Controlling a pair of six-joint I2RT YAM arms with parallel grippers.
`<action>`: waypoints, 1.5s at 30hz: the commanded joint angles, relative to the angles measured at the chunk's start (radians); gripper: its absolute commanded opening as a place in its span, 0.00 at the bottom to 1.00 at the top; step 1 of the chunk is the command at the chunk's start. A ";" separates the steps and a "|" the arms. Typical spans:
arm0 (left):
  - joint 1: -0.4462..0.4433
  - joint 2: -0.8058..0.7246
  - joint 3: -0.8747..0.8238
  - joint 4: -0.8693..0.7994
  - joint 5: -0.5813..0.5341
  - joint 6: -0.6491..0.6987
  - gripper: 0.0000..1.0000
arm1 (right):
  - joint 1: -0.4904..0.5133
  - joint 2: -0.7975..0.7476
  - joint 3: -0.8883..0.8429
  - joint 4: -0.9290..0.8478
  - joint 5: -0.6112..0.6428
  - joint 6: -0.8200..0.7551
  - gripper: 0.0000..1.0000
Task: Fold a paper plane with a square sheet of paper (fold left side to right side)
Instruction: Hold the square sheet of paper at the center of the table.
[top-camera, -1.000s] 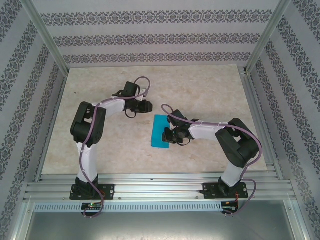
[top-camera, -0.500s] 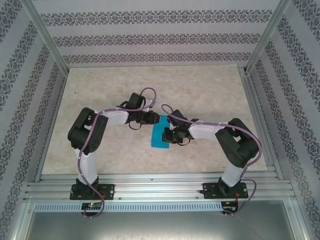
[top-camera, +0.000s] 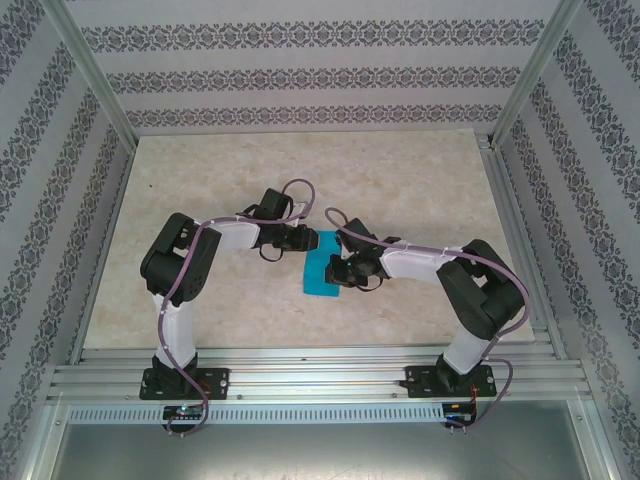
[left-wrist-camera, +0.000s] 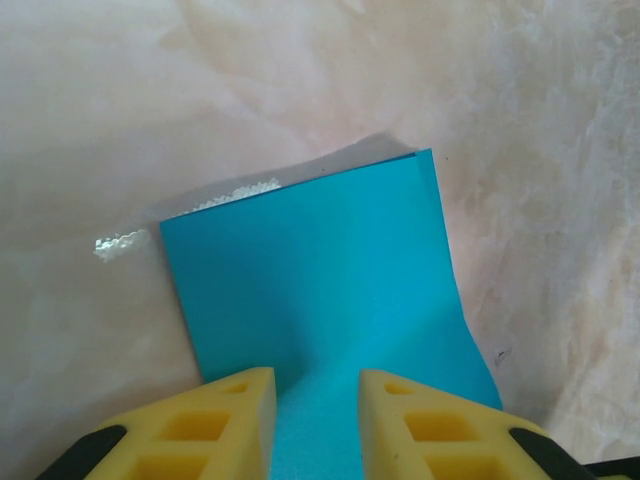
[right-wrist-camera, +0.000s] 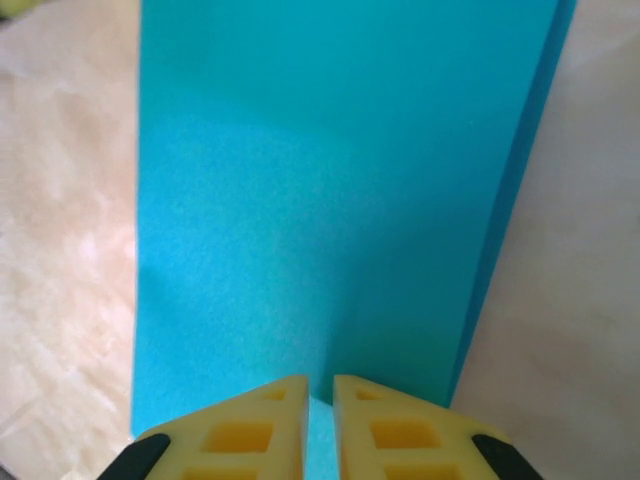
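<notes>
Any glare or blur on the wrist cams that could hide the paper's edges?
Left wrist: white glare spots on the table beside the paper's far-left corner, edges crisp. Right wrist: paper soft and grainy close up, right edge shaded. Top view: even, sharp.

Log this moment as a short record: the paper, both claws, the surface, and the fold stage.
paper: blue paper, folded into a narrow rectangle, lying flat
surface: marbled table
left claw: at the paper's far end, fingers apart, paper under them
right claw: at the paper's right side, fingers nearly together, paper under them
fold stage: layered edges visible; no pointed plane shape yet
</notes>
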 joint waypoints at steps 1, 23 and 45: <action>-0.024 0.055 -0.004 -0.057 -0.067 0.062 0.29 | -0.042 -0.086 0.045 0.001 -0.024 0.002 0.17; -0.033 0.043 0.003 -0.080 -0.080 0.080 0.29 | -0.181 0.326 0.316 0.161 -0.100 0.054 0.11; -0.033 -0.138 -0.149 0.130 0.063 0.031 0.29 | -0.179 0.348 0.285 0.047 -0.009 -0.036 0.11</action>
